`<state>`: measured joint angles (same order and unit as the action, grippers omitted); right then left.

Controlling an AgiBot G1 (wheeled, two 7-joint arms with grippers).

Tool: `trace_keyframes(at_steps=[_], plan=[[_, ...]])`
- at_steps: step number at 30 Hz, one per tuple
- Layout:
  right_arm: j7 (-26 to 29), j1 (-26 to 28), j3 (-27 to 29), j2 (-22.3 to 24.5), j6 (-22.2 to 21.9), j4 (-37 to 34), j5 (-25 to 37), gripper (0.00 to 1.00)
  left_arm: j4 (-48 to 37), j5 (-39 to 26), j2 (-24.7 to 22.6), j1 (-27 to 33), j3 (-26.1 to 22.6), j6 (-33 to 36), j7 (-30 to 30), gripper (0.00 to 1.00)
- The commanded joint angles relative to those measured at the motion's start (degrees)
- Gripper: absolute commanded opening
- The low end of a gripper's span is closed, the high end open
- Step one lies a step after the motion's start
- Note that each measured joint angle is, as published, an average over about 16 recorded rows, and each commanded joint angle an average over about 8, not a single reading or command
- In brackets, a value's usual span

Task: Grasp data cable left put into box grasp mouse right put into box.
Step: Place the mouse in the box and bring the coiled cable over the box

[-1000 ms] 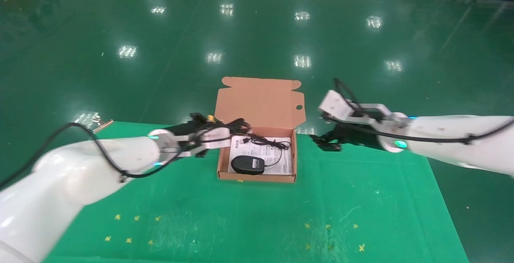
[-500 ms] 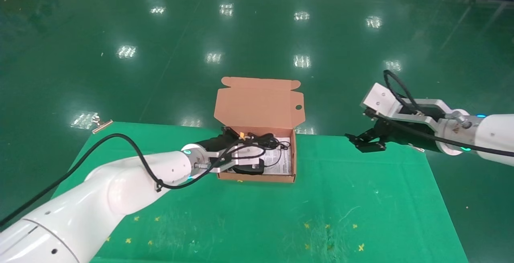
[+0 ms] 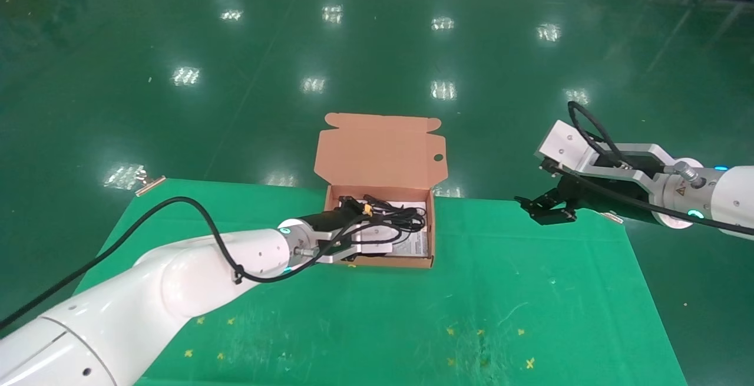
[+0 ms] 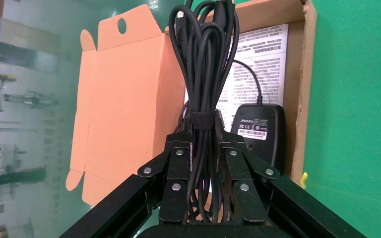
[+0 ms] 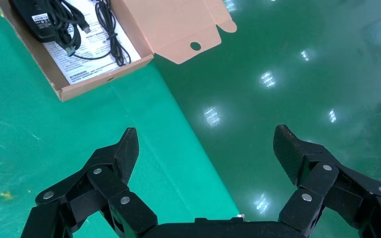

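The salmon-orange box [image 3: 377, 262] stands open at the table's far middle, lid [image 3: 382, 149] up, with a white printed sheet [image 4: 260, 59] as its floor. My left gripper [image 3: 354, 209] is above the box's left part, shut on the data cable [image 4: 206, 74], a long black strapped bundle that reaches across the box [image 3: 386, 209]. The black mouse [image 4: 258, 131] lies in the box beside the bundle, label side showing; in the head view my gripper mostly hides it. Its thin cord [image 5: 111, 29] lies on the sheet. My right gripper [image 3: 545, 209] is open and empty, right of the box over the table's far edge.
A green cloth [image 3: 412, 315] covers the table, with small yellow marks near the front. The table's far edge [image 5: 193, 139] runs under my right gripper [image 5: 206, 144], with shiny green floor beyond. A small metal piece [image 3: 150, 184] sits at the far left corner.
My left gripper has carried the data cable rightwards from beside the box's left wall to over the box's inside. My right arm has drawn back to the right, away from the box.
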<state>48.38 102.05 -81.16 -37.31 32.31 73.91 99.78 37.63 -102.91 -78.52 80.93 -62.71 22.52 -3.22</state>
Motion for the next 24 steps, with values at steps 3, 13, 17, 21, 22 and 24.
trace_keyframes(at_steps=[3, 13, 17, 21, 22, 24], plan=[[-0.07, 0.02, -0.02, -0.05, 0.02, -0.06, 0.0, 1.0, 0.03, -0.06, 0.02, 0.04, 0.03, -0.03, 0.06, 1.0], [-0.42, 0.11, 0.3, -0.1, -0.28, -0.33, -0.53, 1.0, 1.2, -0.41, 0.96, 0.07, 0.52, 0.1, 0.47, 1.0], [-0.7, 1.23, 1.0, 0.49, -0.83, 0.12, -0.28, 1.0, 2.83, 0.05, 1.92, 0.97, 0.92, -0.8, 0.87, 1.0], [-1.55, 3.7, 1.98, 1.34, -0.64, 0.91, 0.58, 1.0, 4.39, 0.25, 2.68, 2.68, 1.88, -2.78, 1.57, 1.0], [-1.8, 4.31, 2.16, 1.51, -0.46, 1.09, 0.83, 1.0, 4.67, 0.26, 2.81, 3.04, 2.12, -3.24, 1.73, 1.0], [-2.32, 5.57, 2.47, 1.81, 0.06, 1.53, 1.49, 1.0, 5.09, 0.32, 2.99, 3.72, 2.48, -4.12, 2.05, 1.0]])
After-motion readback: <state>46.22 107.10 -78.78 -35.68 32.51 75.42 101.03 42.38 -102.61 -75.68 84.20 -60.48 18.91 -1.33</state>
